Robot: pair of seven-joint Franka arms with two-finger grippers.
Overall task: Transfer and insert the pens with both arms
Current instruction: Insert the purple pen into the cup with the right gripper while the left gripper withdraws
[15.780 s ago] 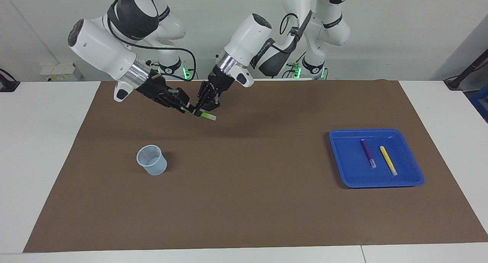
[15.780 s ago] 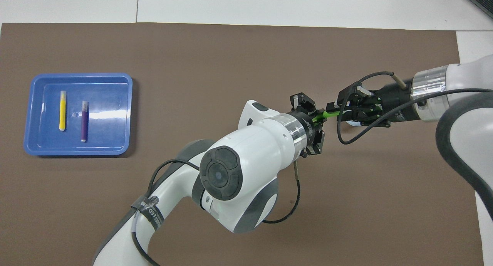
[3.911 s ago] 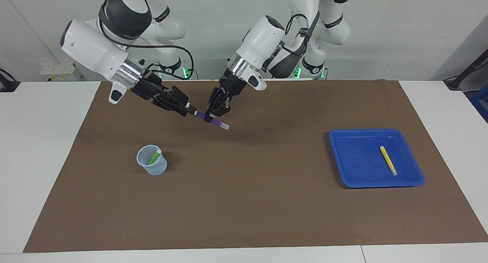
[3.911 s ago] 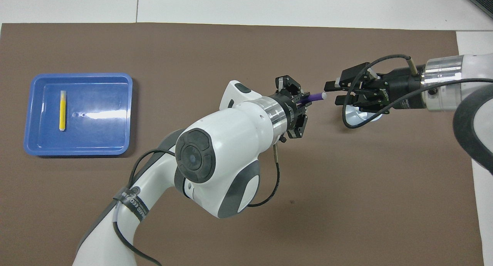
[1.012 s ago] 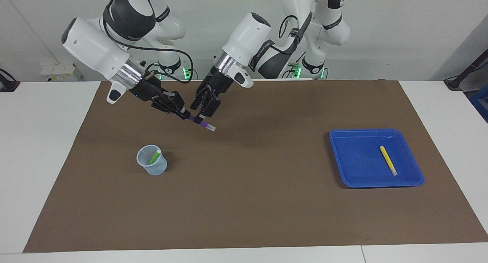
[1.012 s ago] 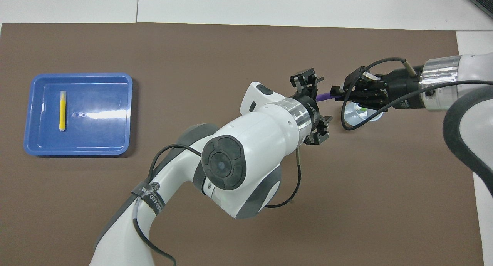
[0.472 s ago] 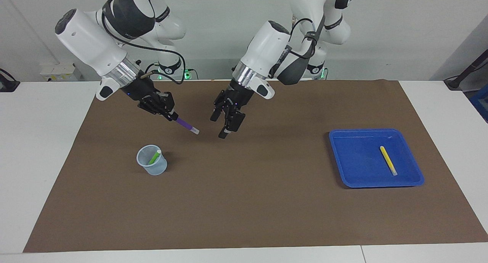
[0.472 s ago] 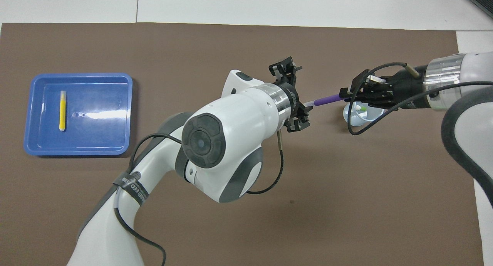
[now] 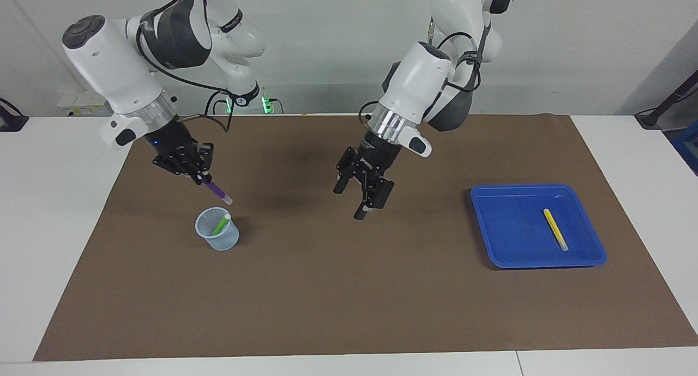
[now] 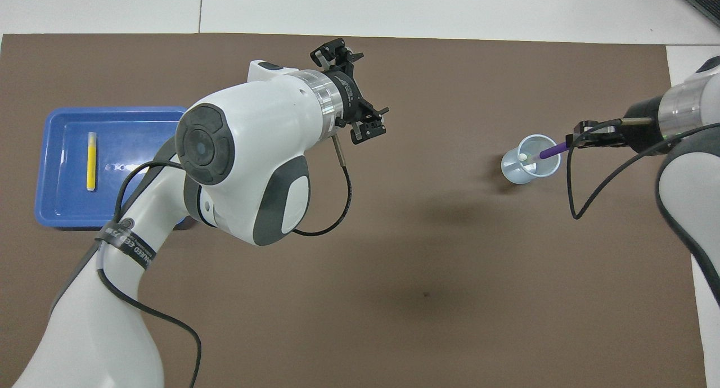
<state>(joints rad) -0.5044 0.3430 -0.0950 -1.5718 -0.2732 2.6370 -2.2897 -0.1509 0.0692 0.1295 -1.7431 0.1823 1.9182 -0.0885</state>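
The right hand (image 9: 203, 178) is clenched on the upper end of the purple pen (image 9: 217, 190), which slants down with its pale cap just above the rim of the clear cup (image 9: 217, 235), on the side nearer to the robots; the cap has not yet entered the mouth. In the overhead view the pen's tip lies over the cup's opening, beside the white cap of the green pen (image 10: 524, 158) that leans inside the cup. The cup stands on the brown mat (image 9: 349, 299) toward the right arm's end of the bench (image 9: 49, 212), well in from the mat's edges, with bare mat all round it. The left hand (image 9: 351, 200) hangs released over the middle of the mat, its fingers spread and holding nothing, well apart from both the cup and the blue tray (image 9: 493, 250). The tray sits toward the left arm's end, inside the mat's border, and the yellow pen (image 9: 555, 229) lies flat in it, closer to the tray's outer wall than to the wall facing the middle. A wide strip of open mat runs between the tray and the left hand.
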